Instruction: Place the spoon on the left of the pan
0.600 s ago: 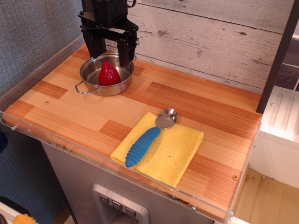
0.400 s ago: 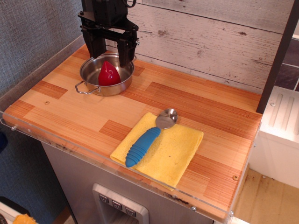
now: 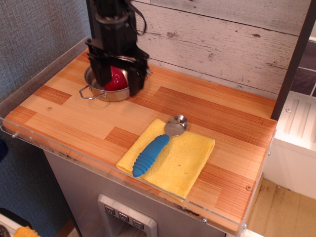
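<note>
One spoon: the spoon lies low in the frame, right of centre, blue ribbed handle pointing to the lower left and shiny bowl to the upper right; nothing holds it.
One cloth: a yellow cloth lies under the spoon, touching it, near the front edge of the wooden table.
One pan: the pan sits in the upper left of the frame, partly hidden by the arm; one wire loop handle shows on its left side.
One red object: a red pointed object rests inside the pan, seen between the fingers.
One gripper: the gripper hangs in front of the pan in the upper left, well apart from the spoon; its two dark fingers are spread and hold nothing.
Step in hand: judged to be the approach to the spoon; the grasp is not yet made.
Next move calls for: travel toward the lower right, a descent over the blue handle with the fingers across it, then a close.
Target spot: bare wood left of the pan, toward the left edge of the frame.
</note>
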Controlling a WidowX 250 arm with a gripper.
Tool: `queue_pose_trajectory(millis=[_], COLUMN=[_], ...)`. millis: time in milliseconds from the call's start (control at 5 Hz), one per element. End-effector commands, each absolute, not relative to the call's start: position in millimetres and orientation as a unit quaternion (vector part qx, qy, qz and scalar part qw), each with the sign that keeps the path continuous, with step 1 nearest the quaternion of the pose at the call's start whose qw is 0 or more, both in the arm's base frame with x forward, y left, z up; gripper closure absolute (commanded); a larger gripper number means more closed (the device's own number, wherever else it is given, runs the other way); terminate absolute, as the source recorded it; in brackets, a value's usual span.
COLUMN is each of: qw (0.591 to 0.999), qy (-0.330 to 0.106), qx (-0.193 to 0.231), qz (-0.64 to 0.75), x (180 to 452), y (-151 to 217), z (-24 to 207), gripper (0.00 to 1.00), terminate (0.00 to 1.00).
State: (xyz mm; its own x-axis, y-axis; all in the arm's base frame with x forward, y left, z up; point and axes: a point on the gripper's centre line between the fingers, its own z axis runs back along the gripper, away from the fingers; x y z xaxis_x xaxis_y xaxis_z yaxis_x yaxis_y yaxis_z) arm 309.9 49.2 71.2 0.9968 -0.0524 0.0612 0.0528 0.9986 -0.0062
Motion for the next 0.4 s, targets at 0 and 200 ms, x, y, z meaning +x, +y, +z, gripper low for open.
queue_pose_trajectory(millis=[0, 200], qw=[0.995, 0.995], qy=[-0.086, -0.079], qx=[-0.005, -0.005], qz=[-0.052, -0.066], x=[282, 270], y=[8, -21], z=[93, 81], gripper=[0.00, 0.00], terminate=[0.00, 0.00])
